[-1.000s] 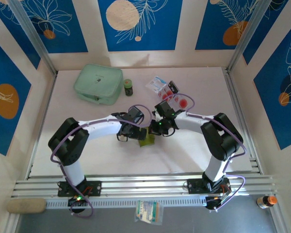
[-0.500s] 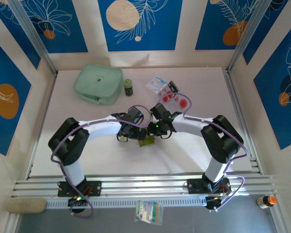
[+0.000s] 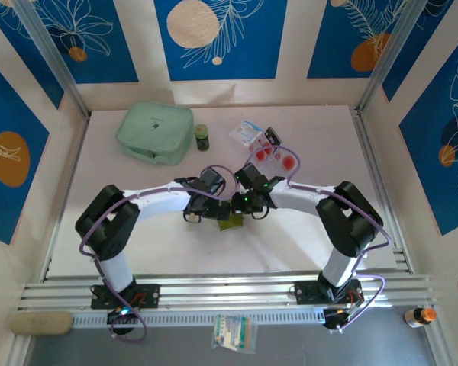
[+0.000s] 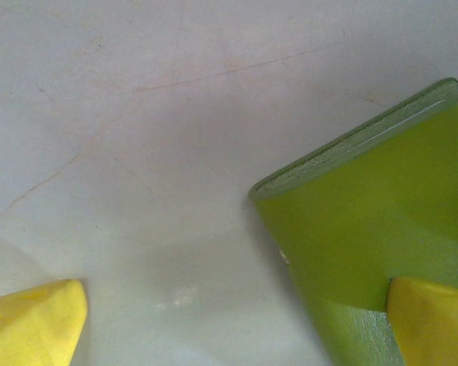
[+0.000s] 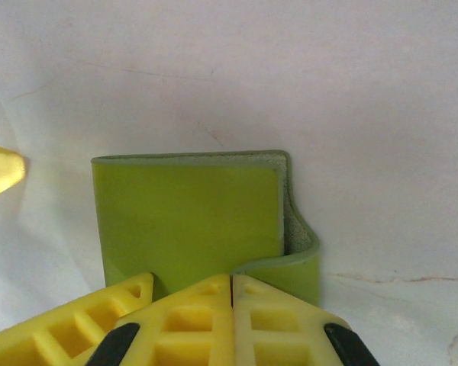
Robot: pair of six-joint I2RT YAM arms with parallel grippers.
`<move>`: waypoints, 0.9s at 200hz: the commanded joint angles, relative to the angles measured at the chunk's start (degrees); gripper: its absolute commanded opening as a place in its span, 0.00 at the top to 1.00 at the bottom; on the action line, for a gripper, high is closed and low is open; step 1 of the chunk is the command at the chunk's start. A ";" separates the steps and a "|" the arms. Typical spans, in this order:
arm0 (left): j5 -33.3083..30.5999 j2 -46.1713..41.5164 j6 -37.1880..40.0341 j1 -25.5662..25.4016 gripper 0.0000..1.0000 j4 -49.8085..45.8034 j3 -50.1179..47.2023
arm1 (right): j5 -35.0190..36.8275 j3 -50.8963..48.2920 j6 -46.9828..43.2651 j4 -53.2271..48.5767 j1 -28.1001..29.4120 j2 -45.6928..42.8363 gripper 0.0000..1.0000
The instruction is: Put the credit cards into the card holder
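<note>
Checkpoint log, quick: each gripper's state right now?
Left gripper: open, one finger against the olive-green square folding card holder.
Right gripper: closed at that holder's edge; a pinch cannot be told.

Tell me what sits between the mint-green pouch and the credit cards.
In the top view, a small dark jar stands right beside the mint-green pouch, then a white-and-blue sachet lies next to the credit cards.

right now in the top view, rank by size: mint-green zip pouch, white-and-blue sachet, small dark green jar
1. mint-green zip pouch, clearly largest
2. white-and-blue sachet
3. small dark green jar, a little smaller
</note>
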 commanded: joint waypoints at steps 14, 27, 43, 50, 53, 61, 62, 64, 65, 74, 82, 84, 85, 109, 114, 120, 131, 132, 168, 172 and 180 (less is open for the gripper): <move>0.37 -2.17 -0.54 1.58 0.00 -1.66 -1.05 | -1.71 -3.61 0.42 -6.77 1.28 2.58 1.00; 0.84 -2.73 -0.88 1.80 0.00 -0.81 -1.76 | -1.78 -3.61 0.49 -6.77 1.19 2.41 1.00; 1.27 -2.92 -1.19 2.09 0.00 -0.18 -2.34 | -1.79 -3.61 0.59 -6.77 1.19 2.37 1.00; 1.24 -3.01 -1.25 2.20 0.00 0.03 -2.60 | -1.88 -3.61 0.62 -6.77 1.18 2.37 1.00; 1.20 -3.02 -1.17 2.22 0.00 0.12 -2.70 | -1.96 -3.61 0.66 -6.77 1.19 2.32 1.00; 1.12 -2.80 -1.10 2.16 0.00 0.26 -2.91 | -2.02 -3.52 0.71 -6.77 1.07 2.26 1.00; 1.11 -2.78 -1.12 2.16 0.00 0.27 -2.92 | -2.04 -3.52 0.71 -6.77 1.08 2.24 1.00; 1.05 -2.76 -1.08 2.16 0.00 0.20 -2.99 | -2.05 -3.52 0.71 -6.77 1.10 2.23 1.00; 1.03 -2.71 -1.06 2.16 0.00 0.24 -3.00 | -2.05 -3.48 0.71 -6.77 1.10 2.23 1.00; 0.85 -2.42 -0.94 2.16 0.00 0.21 -3.30 | -2.31 -3.34 0.77 -6.86 1.04 1.93 1.00; 0.69 -2.23 -0.81 2.16 0.00 0.43 -3.66 | -2.64 -3.10 0.79 -6.90 0.92 1.64 1.00; 0.68 -2.18 -0.76 2.16 0.00 0.51 -3.70 | -2.75 -3.04 0.79 -6.94 0.93 1.55 1.00; 0.67 -2.16 -0.73 2.16 0.00 0.52 -3.75 | -2.80 -3.02 0.79 -6.94 0.88 1.54 1.00; -0.17 -1.52 -0.25 2.16 0.00 0.67 -4.70 | -4.07 -1.99 0.89 -7.04 0.27 0.31 1.00; -0.28 -1.44 -0.19 2.16 0.00 0.55 -4.75 | -4.47 -1.69 0.88 -7.04 0.07 -0.03 1.00; -0.45 -1.34 -0.08 2.18 0.00 0.54 -4.85 | -4.96 -1.39 0.97 -7.04 -0.16 -0.42 1.00; -0.77 -1.26 0.08 2.07 0.00 0.58 -5.10 | -5.97 -0.97 1.13 -6.86 -0.62 -1.12 1.00; -0.79 -1.26 0.09 2.11 0.00 0.56 -5.11 | -6.03 -0.93 1.14 -6.86 -0.68 -1.21 1.00; -1.51 -0.91 0.54 2.12 0.00 -0.02 -5.03 | -9.31 -0.03 2.06 -5.79 -2.70 -3.45 1.00; -1.53 -0.87 0.54 2.07 0.00 -0.12 -5.10 | -9.54 0.01 2.11 -5.74 -2.91 -3.66 1.00; -1.61 -0.80 0.67 2.05 0.00 -0.18 -5.03 | -10.00 0.24 2.24 -5.64 -3.23 -4.09 1.00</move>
